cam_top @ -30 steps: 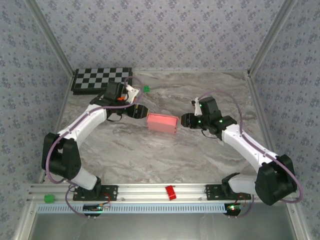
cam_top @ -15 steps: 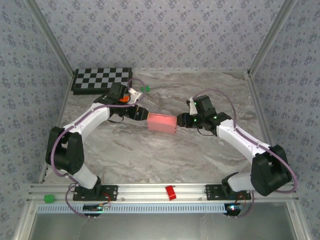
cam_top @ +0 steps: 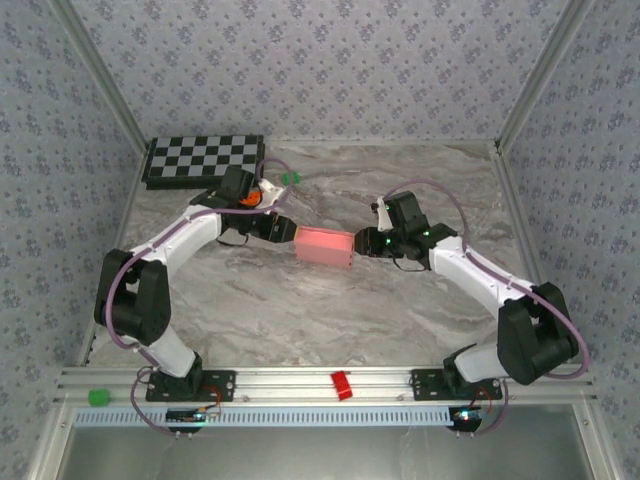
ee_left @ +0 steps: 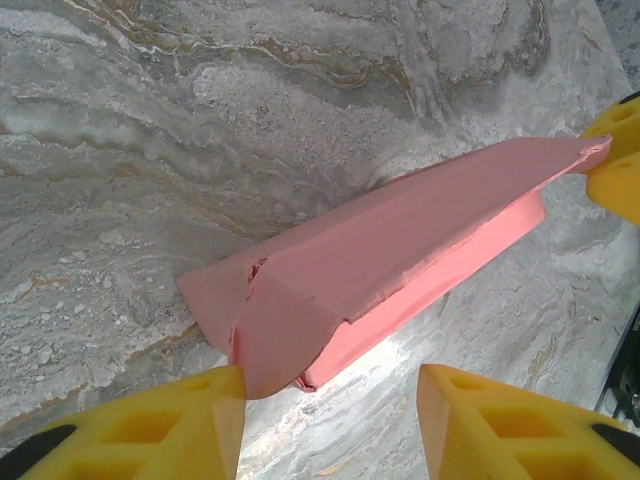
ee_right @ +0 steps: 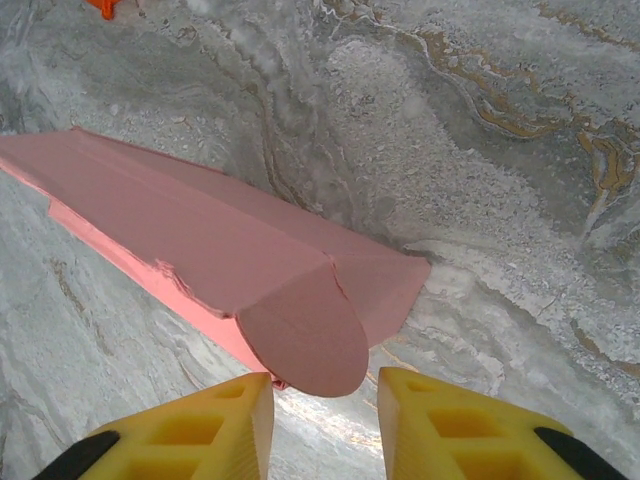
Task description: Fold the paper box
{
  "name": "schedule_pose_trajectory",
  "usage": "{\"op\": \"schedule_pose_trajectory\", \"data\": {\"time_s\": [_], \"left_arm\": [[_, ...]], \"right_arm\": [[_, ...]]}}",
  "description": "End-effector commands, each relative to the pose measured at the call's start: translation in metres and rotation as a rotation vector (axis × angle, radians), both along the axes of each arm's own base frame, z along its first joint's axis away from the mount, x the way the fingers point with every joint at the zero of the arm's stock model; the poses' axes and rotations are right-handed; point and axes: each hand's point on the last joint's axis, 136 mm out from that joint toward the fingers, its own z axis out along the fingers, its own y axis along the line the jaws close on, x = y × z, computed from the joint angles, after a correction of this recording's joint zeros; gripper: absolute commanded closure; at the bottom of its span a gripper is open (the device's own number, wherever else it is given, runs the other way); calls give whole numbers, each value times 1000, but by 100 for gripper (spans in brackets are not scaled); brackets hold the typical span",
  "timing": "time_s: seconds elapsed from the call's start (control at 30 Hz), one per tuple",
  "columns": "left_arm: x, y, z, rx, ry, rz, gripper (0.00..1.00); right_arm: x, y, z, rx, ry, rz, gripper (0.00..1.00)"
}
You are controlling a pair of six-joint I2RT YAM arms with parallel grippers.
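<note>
Top external: arms (cam_top: 185, 235) (cam_top: 470, 275) inward toward paper box (cam_top: 325, 245)

The arms I drive from afar, seen from above: the left arm (cam_top: 180, 238), at the frame's left, and the right arm (cam_top: 480, 282), at its right, wear glossy white shells between bulky black joints (cam_top: 135, 300). A purple cable (cam_top: 101, 290) runs along each. I note an orange part (cam_top: 245, 198) at the left wrist and small green lights (cam_top: 386, 240) by the right. In my wrist views, the left claw (ee_left: 330, 395) and right claw (ee_right: 325, 400) end in yellow fingers (ee_left: 150, 430) with moulded triangular recesses, black behind them.
</note>
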Motion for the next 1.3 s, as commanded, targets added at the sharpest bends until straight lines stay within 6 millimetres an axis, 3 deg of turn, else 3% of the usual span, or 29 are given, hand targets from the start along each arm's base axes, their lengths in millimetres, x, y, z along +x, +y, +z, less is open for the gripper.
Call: {"op": "schedule_pose_trajectory", "data": {"time_s": [0.0, 0.4, 0.77, 1.27], "left_arm": [[-9, -2, -2, -20, 33, -32, 53], [-10, -8, 0, -42, 49, -41, 62], [-12, -11, -2, -52, 62, -51, 67], [-11, -11, -3, -46, 65, -47, 67]], "right_arm": [[5, 10, 14, 37, -20, 16, 68], [12, 16, 12, 47, -5, 18, 77], [14, 18, 14, 51, -5, 24, 80], [10, 5, 0, -19, 22, -6, 72]]}}
